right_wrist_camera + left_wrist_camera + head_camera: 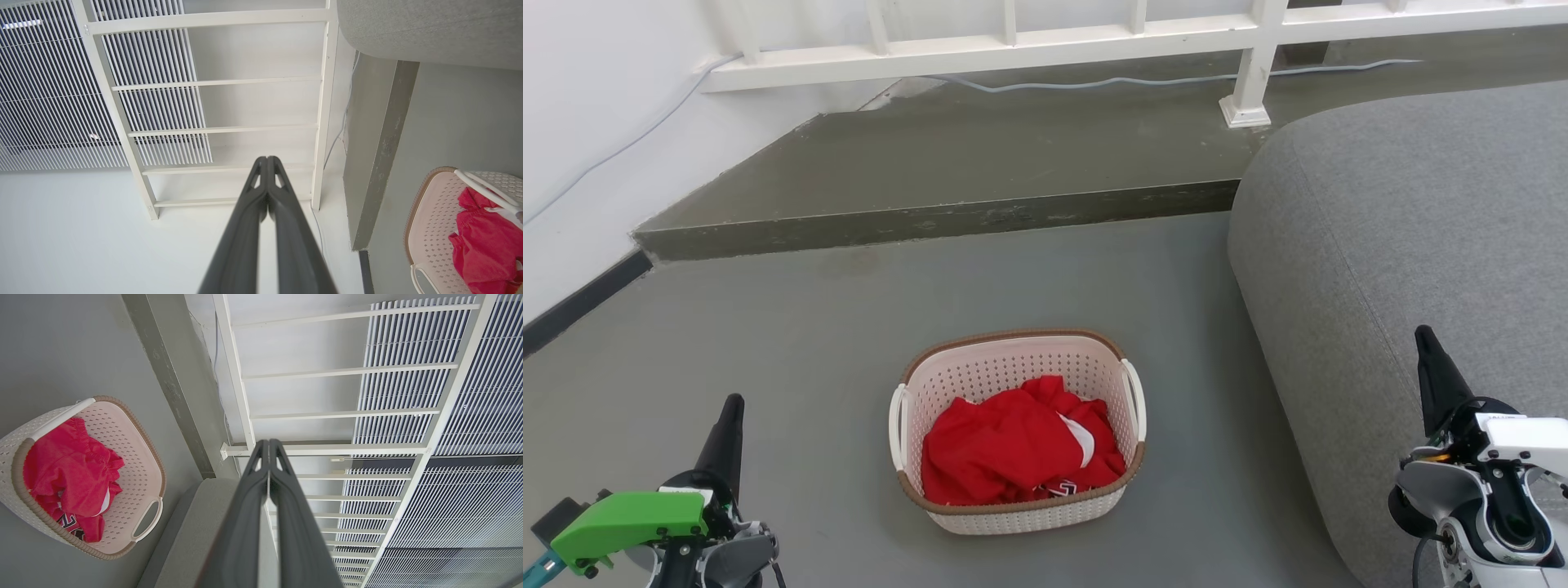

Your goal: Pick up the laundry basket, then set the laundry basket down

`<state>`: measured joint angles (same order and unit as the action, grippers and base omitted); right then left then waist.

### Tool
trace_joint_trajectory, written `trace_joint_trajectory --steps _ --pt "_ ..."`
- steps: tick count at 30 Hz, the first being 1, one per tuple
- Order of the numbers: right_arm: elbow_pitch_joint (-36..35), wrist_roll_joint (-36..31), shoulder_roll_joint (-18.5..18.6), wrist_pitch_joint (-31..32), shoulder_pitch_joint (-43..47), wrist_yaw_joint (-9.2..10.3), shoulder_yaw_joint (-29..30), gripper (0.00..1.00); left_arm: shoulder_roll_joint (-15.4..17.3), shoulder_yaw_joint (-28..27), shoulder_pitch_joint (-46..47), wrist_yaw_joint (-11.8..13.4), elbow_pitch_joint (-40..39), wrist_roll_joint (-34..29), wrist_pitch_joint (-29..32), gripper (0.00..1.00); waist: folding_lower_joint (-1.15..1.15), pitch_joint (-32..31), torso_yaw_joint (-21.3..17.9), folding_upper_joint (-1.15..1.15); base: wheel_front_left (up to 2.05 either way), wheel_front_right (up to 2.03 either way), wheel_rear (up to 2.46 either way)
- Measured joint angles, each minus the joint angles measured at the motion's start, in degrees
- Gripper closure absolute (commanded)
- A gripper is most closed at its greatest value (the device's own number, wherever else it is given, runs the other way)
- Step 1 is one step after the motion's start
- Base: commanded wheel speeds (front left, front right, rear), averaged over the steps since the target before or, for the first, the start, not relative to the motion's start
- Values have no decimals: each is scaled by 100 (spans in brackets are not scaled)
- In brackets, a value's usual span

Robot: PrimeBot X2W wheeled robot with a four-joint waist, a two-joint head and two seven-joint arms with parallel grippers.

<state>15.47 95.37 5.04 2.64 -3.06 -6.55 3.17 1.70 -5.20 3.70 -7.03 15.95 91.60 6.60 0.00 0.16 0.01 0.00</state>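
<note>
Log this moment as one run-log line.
laundry basket: on floor, red clothing inside, ungrasped | left claw: shut, empty | right claw: shut, empty

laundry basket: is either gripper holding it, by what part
Nothing is held: left gripper and right gripper are shut, empty, clear of the laundry basket on the floor.

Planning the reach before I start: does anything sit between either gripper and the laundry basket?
Nothing visible. Bare grey floor lies between the left gripper and the cream-white perforated plastic laundry basket. The right gripper shows against the edge of the rounded grey fabric sofa, with open floor between sofa and basket.
</note>
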Motion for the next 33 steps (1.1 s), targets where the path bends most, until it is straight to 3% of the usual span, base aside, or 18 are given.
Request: trace_joint_trajectory --steps 33 --pt "37 0 -1 2 -5 0 16 100 0 5 0 0 -3 0 -1 100 0 0 -1 0 0 0 0"
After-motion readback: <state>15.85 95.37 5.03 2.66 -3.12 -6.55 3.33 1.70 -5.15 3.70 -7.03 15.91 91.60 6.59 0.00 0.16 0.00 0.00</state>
